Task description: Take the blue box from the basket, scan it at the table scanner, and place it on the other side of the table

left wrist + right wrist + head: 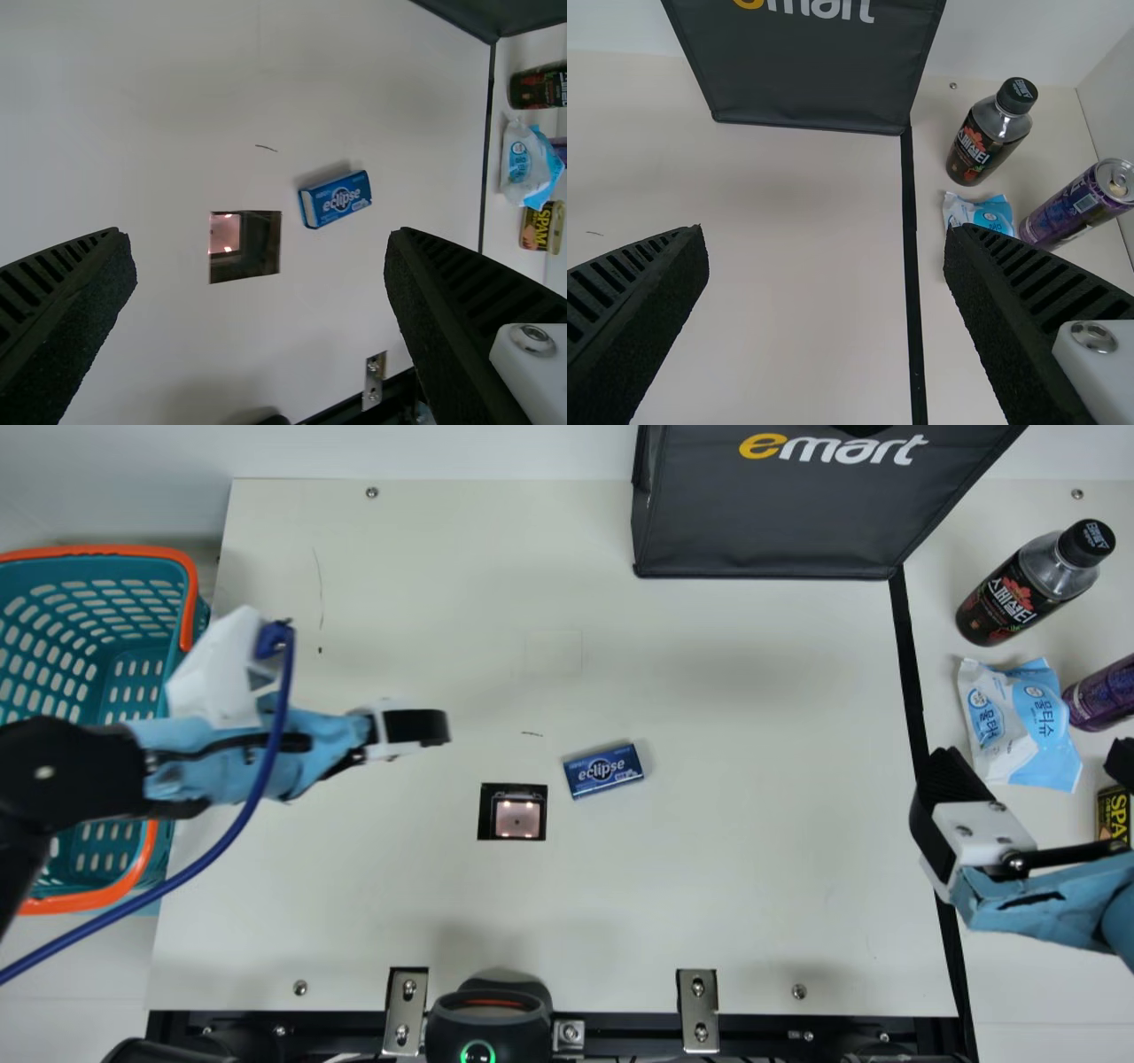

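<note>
The small blue box lies flat on the cream table, just right of the square scanner window in the main view. My left gripper is above the table, left of the box and apart from it. In the left wrist view the left gripper has its fingers wide apart, with the blue box and the scanner window on the table beyond. My right gripper hangs over the black line at the right. The right wrist view shows the right gripper open with nothing between its fingers.
A teal basket with an orange rim stands at the left, partly under my left arm. At the back is a dark bag. Beyond the black line are a bottle, a wipes pack, a purple can and a yellow-and-dark tin.
</note>
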Controlling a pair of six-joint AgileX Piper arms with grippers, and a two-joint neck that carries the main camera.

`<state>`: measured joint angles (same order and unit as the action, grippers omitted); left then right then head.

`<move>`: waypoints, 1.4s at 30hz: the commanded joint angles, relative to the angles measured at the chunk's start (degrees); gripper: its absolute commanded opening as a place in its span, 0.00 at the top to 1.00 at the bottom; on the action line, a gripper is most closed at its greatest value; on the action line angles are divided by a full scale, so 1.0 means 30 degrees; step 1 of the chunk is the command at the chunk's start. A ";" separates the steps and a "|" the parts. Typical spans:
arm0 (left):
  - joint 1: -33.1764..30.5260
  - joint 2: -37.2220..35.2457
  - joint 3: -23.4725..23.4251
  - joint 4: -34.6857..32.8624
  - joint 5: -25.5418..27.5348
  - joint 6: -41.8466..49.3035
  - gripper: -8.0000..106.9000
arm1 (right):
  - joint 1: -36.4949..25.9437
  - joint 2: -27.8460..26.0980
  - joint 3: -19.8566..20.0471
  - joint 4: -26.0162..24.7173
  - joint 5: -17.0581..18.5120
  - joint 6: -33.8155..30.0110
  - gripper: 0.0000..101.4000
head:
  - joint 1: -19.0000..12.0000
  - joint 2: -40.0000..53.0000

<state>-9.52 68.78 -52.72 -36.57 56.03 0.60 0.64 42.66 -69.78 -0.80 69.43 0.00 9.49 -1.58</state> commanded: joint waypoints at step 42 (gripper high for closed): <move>0.1972 -0.6969 -0.2932 1.0523 0.3955 -0.0704 0.15 | 0.0195 0.0191 -0.0077 -0.0110 -0.0077 0.0054 0.06 | -0.0524 0.0001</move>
<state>-3.61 47.88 -61.52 -5.00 67.89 -1.51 1.00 42.86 -69.89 -1.00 69.43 0.00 9.58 -1.58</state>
